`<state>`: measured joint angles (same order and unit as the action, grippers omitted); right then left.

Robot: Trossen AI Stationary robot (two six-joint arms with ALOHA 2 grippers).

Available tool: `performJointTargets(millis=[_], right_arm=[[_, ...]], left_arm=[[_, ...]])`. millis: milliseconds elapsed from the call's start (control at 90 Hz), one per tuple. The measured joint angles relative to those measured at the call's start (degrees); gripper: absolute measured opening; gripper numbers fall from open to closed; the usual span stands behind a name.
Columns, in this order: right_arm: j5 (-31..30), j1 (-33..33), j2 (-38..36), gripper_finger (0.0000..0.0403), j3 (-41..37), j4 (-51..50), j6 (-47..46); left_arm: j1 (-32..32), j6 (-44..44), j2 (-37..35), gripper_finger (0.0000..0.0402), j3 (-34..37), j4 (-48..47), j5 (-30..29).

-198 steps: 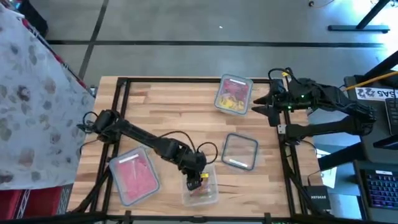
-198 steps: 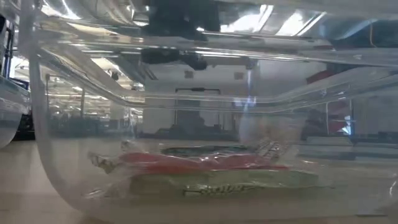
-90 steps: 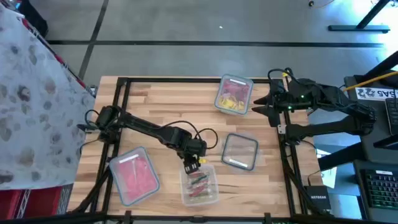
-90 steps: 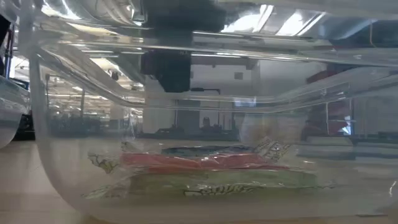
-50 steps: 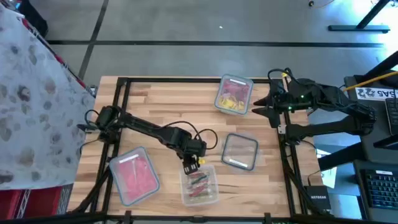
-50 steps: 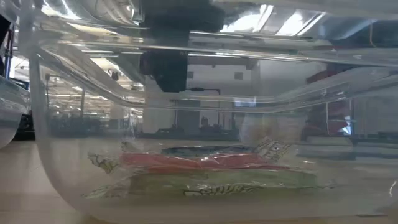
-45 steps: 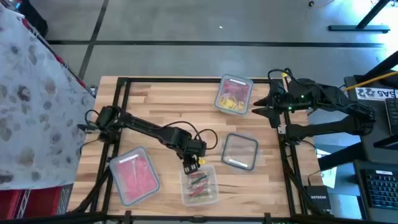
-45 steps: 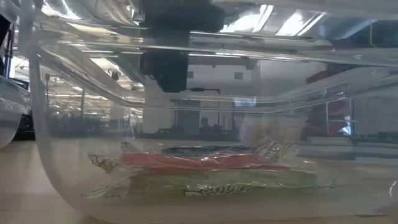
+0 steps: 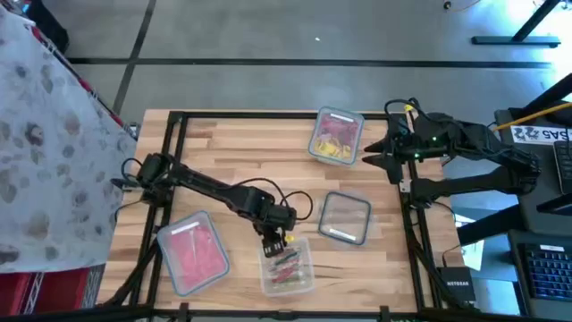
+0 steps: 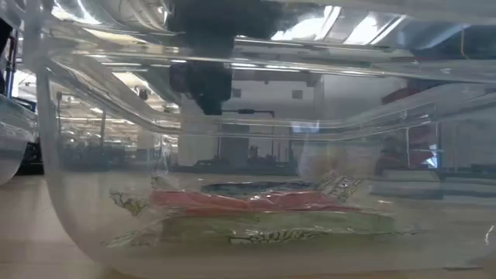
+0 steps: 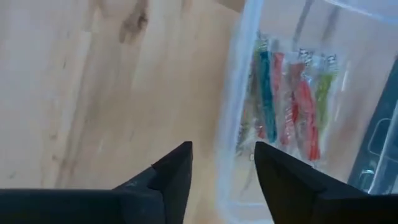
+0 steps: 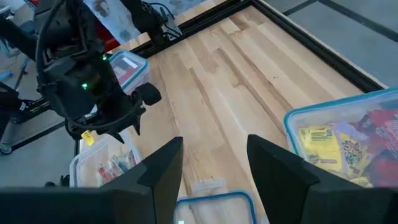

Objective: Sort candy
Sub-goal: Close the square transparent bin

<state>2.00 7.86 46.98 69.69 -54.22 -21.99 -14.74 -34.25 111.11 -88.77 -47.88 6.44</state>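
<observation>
candy [image 11: 287, 93]: light, slick, crinkly sticks; pinch mid-length | left end effector [image 9: 277, 240]: lower centre over tub [image 9: 286, 265] rim, released, empty | right end effector [image 9: 382, 148]: upper right, released, idle

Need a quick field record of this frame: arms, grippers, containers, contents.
left gripper: open, empty, over the far rim of the near-centre container
right gripper: open, empty, waiting at the table's right edge beside the far container
near-centre container contents: long wrapped candy sticks, red, blue and green
far container contents: mixed candy, yellow and red
near-left container: pink candy
right-centre container: looks empty
table: wood, no loose candy visible
</observation>
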Motion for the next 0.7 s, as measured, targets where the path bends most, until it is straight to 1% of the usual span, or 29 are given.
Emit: performJointTargets(millis=[189,400,489,589,700], right_arm=[[-0.7,0.0,0.0,0.0166,0.0,0.0,0.4],[-1.4,0.0,0.0,0.0166,0.0,0.0,0.4],[-1.4,0.0,0.0,0.0166,0.0,0.1,0.4],[-1.4,0.0,0.0,0.0166,0.0,0.0,0.4],[-1.4,0.0,0.0,0.0166,0.0,0.0,0.4]], left_arm=[[-0.3,-0.9,0.0,0.0162,0.0,0.5,0.0],[-0.9,-0.2,1.0,0.0218,0.1,0.4,-2.0],[-1.2,1.1,1.7,0.0228,0.1,1.1,-2.2],[-1.5,2.0,3.1,0.0217,0.1,0.4,-2.2],[-1.4,1.7,4.4,0.0177,0.1,0.3,-2.2]])
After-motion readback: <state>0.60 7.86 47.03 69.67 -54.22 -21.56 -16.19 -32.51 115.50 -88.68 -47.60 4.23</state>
